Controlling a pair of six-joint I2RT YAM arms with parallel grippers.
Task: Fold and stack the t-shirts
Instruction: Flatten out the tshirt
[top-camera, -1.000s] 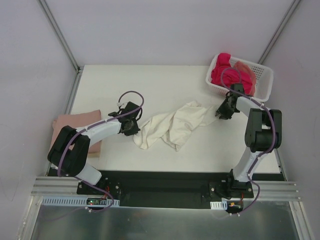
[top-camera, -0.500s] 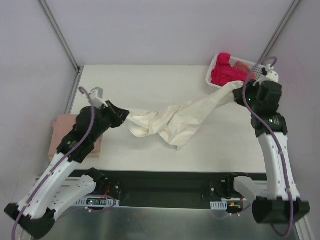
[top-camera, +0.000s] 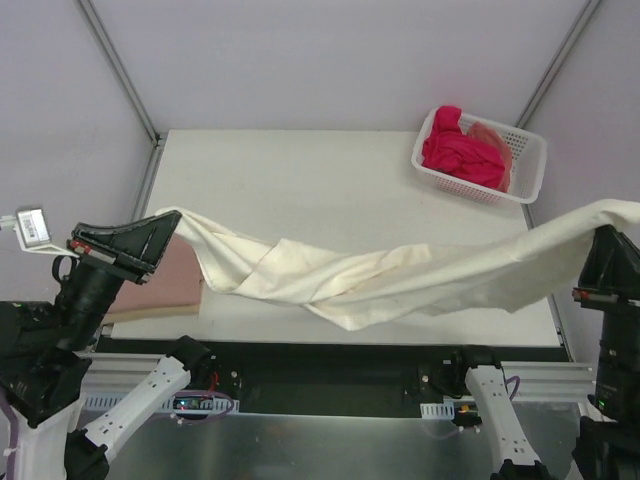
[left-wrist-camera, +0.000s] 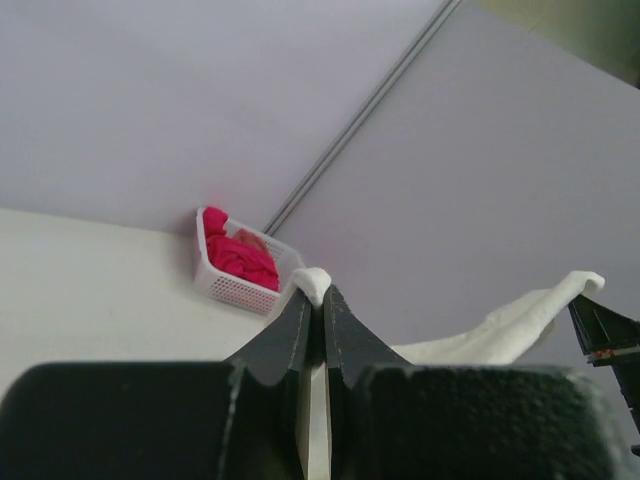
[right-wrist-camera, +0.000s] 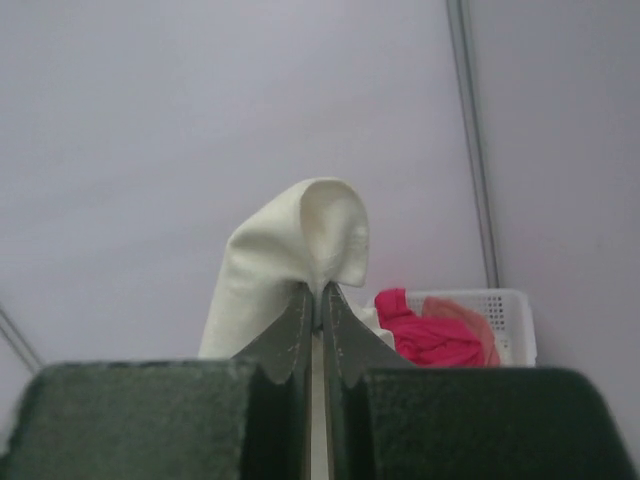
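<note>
Top external view: the left gripper (top-camera: 168, 220) and right gripper (top-camera: 603, 232) are each pinched tight on one end of the cream shirt (top-camera: 380, 282). It sags, twisted, between them over the table (top-camera: 300, 170), probably held high and wide to spread it for folding. The folded pink shirt (top-camera: 172, 282) lies beneath the left gripper, and the basket (top-camera: 532, 168) sits beyond the right one.

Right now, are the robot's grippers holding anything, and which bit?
Yes. Both hold the cream-white t-shirt, stretched above the table: the left gripper pinches its left end, the right gripper its right end.
</note>
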